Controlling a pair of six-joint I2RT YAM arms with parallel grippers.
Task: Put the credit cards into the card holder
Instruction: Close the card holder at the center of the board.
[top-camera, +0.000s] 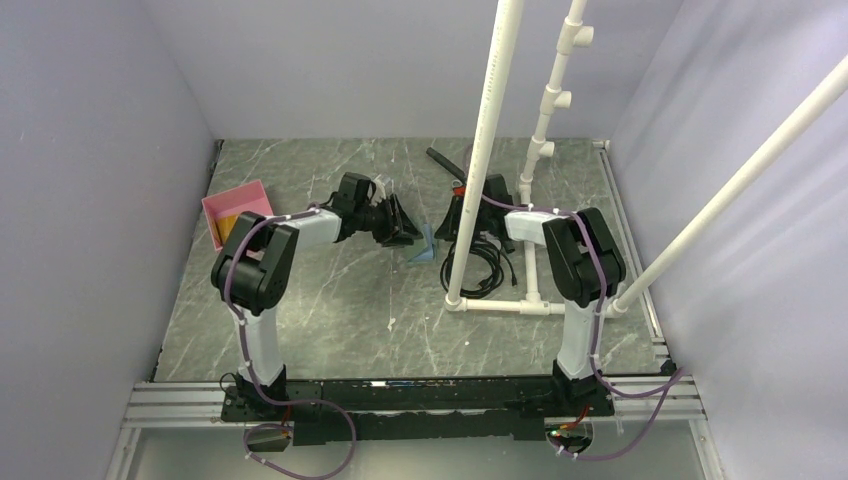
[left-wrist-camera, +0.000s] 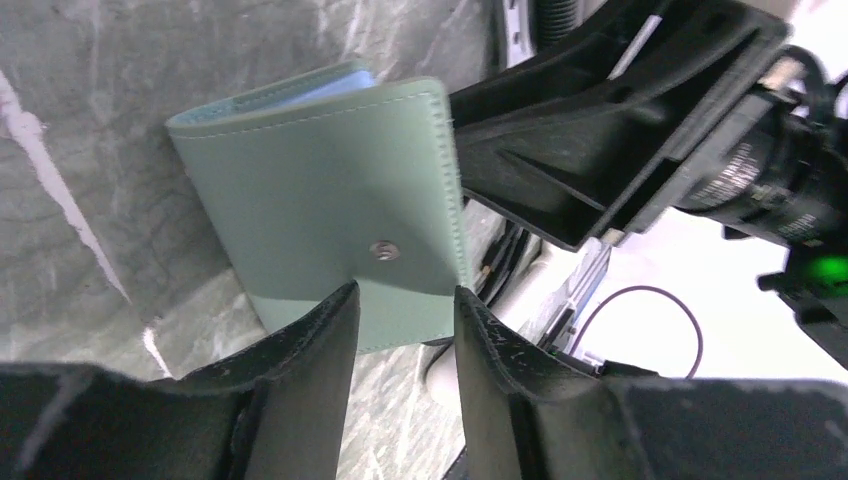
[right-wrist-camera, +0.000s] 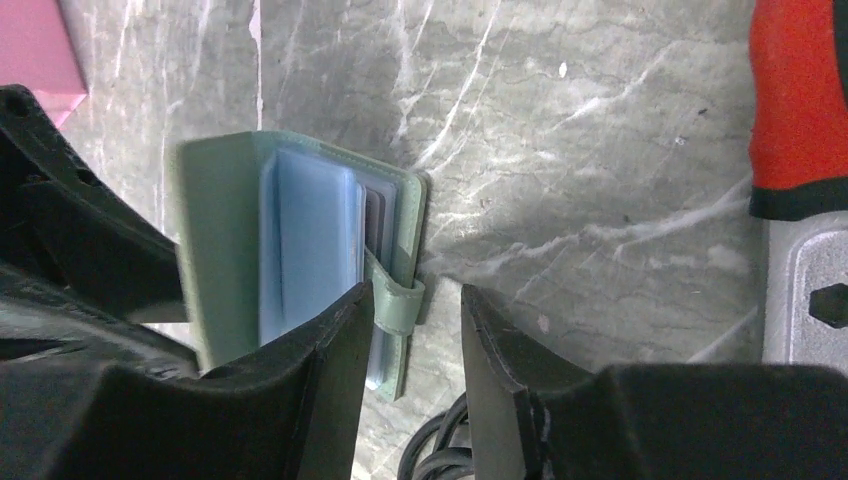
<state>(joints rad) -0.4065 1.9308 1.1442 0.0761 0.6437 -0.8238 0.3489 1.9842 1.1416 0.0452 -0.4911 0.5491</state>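
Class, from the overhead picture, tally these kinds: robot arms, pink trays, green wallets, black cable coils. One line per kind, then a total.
Robot arms: 2 (left arm, right arm)
Pink trays: 1 (pink tray)
Green wallets: 1 (card holder)
Black cable coils: 1 (cable coil)
Total: 5

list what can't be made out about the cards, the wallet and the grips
Top view: the credit cards are an orange-tan patch in the pink tray, too small to count.
Top view: the white pipe crosses the right gripper, jaws hidden.
Left wrist view: fingers of the left gripper cover the lower edge of the card holder; grip unclear.
Right wrist view: pockets blurred; cards inside unclear.
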